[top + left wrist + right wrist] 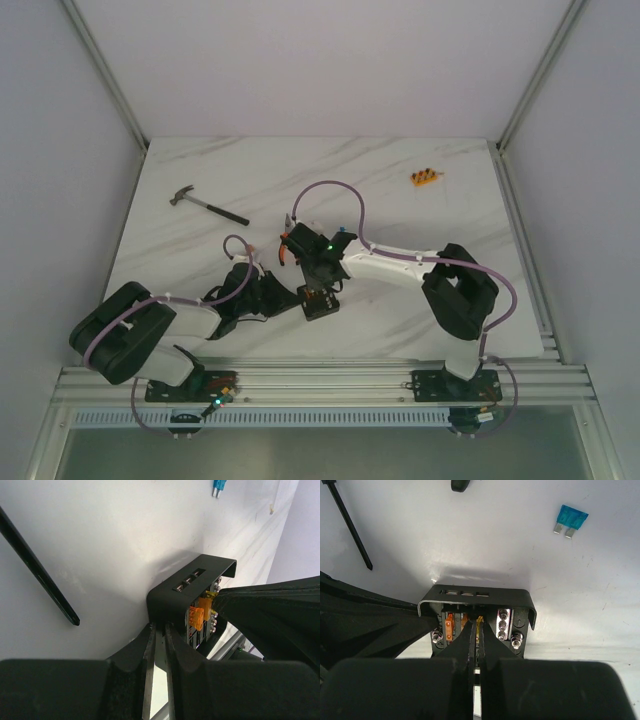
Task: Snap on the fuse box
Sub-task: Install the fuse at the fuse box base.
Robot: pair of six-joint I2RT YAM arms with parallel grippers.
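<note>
Grey walls close in a white marbled table (pixel 450 310), with a metal rail (pixel 330 380) along its near edge. The left arm (pixel 150 330) and right arm (pixel 460 290) both bend inward to meet near the table's middle, towards the near side.

The far half lies open apart from a hammer (pixel 208 205) at the far left and an orange fuse strip (pixel 426 178) at the far right.

The fuse box (pixel 480 595) sits flat between the grippers, well in from the side edges. It looks about square, so no long axis shows, and it is slightly askew to the table. A black slotted hood covers one end, and the orange fuses and screws face the right wrist camera.

The right gripper (pixel 475 627) is clenched, tips together over the fuse rows. The left gripper (pixel 159 627) is nearly closed at the box's corner, and I cannot tell whether it pinches anything.

From above, the right gripper hides only the far part of the box. A blue fuse (pixel 570 519) lies apart beyond it.
</note>
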